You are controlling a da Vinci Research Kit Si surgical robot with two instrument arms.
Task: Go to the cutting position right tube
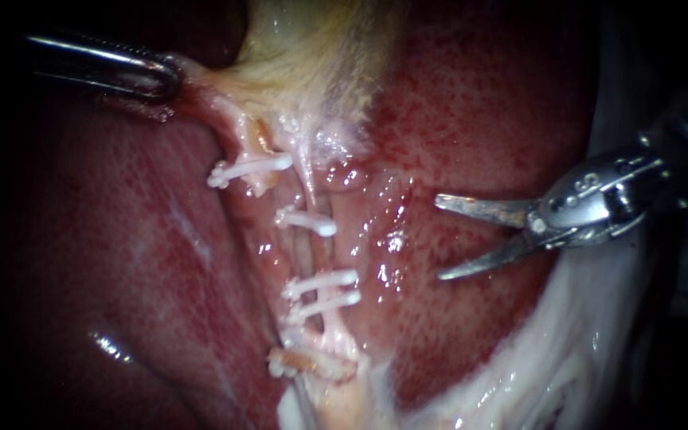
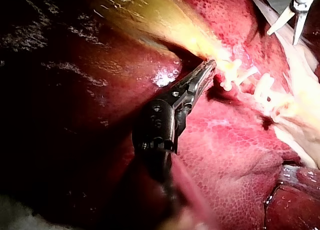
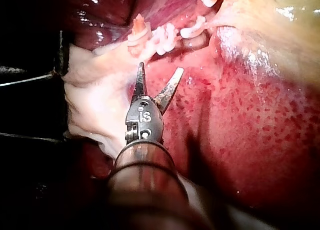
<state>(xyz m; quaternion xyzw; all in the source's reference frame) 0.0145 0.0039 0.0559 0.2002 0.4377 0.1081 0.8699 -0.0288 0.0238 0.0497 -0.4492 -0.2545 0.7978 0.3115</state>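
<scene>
Both jaws of my right instrument [image 1: 439, 237] gape wide, short of the clips [image 1: 320, 283]; ease them astride the right tube [image 1: 312, 253] between clips; my left instrument [image 1: 170, 76] grips the gallbladder [image 1: 296, 48].

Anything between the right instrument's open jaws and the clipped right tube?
Nothing visible. Only bare red liver surface lies between the silver right instrument, jaws open, and the pale right tube with its white clips.

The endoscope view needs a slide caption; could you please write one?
Right instrument, jaws open, apart from the clips; left instrument shut on tissue by the gallbladder.
</scene>
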